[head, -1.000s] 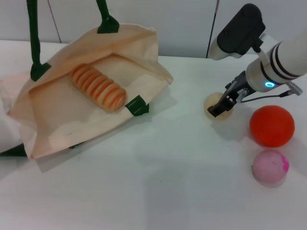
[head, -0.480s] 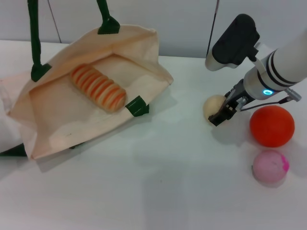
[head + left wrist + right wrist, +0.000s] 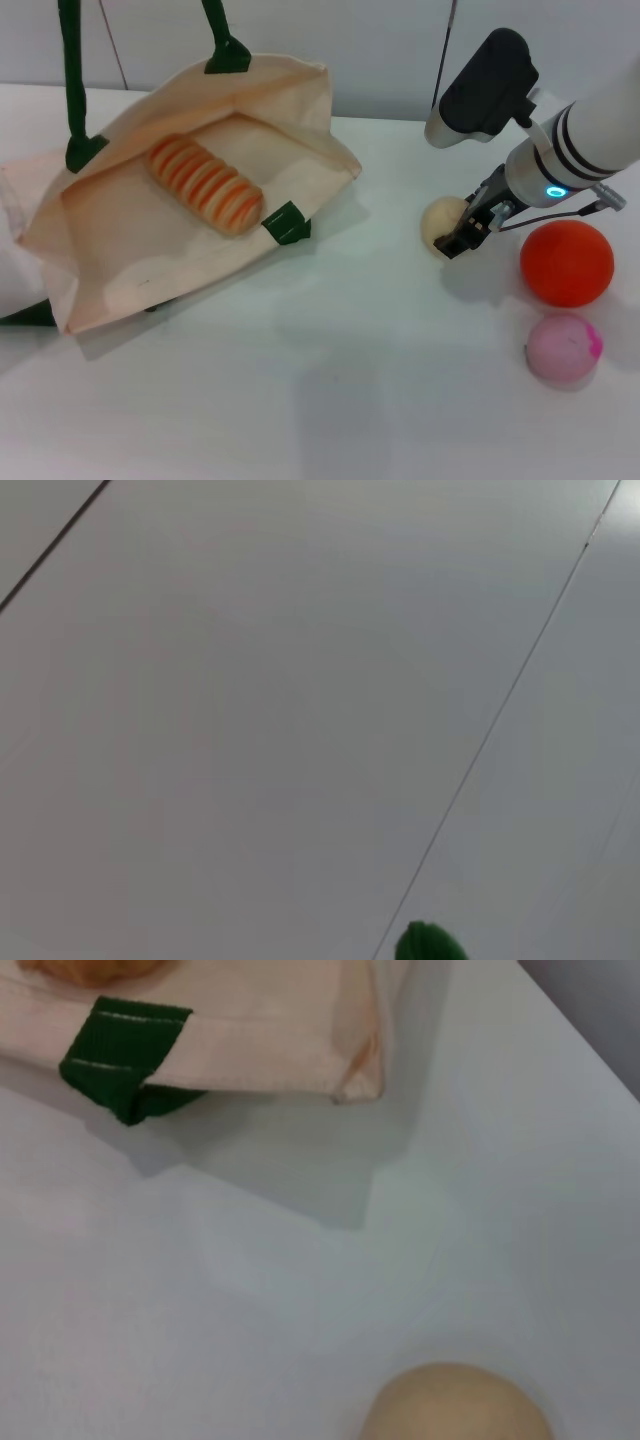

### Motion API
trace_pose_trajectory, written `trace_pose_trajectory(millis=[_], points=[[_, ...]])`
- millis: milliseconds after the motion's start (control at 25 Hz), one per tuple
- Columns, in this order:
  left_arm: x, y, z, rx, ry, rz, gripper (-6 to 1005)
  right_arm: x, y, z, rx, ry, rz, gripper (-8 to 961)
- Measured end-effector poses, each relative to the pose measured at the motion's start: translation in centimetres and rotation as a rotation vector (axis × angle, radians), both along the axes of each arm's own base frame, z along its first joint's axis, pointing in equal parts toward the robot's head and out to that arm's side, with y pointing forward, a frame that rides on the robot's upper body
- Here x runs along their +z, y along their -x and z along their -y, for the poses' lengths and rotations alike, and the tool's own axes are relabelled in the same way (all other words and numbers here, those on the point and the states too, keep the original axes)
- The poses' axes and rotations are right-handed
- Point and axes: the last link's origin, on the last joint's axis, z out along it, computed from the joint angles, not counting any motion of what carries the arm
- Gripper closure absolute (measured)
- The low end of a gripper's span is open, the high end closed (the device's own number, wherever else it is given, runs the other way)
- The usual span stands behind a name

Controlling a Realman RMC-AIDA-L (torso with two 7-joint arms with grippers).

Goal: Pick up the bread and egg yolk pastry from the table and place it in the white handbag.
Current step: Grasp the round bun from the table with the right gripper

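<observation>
Right claw [image 3: 468, 232] nudged closer against egg yolk pastry [image 3: 443, 222]; bread [image 3: 205, 183] unmoved

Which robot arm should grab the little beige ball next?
The right one. Its end effector is already right beside the beige ball on the table. The left arm isn't in the head view at all, and its wrist camera sees no ball.

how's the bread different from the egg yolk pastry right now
The bread is a long ridged loaf striped orange and cream; the egg yolk pastry is a small plain beige ball. The bread lies inside the white handbag; the pastry sits on the table, the right gripper at it.
</observation>
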Motion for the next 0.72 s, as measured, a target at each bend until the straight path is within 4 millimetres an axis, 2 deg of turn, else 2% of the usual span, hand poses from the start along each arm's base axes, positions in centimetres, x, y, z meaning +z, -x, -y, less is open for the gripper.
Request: trace_pose_trajectory(millis=[520, 720], points=[[0.0, 0.1, 0.1, 0.003, -0.001, -0.001, 856, 0.0, 0.1, 0.1, 0.016, 0.007, -0.003, 287], [0.1, 0.2, 0.1, 0.003, -0.001, -0.001, 855, 0.3, 1.8, 1.3, 0.071, 0.055, -0.112, 302]])
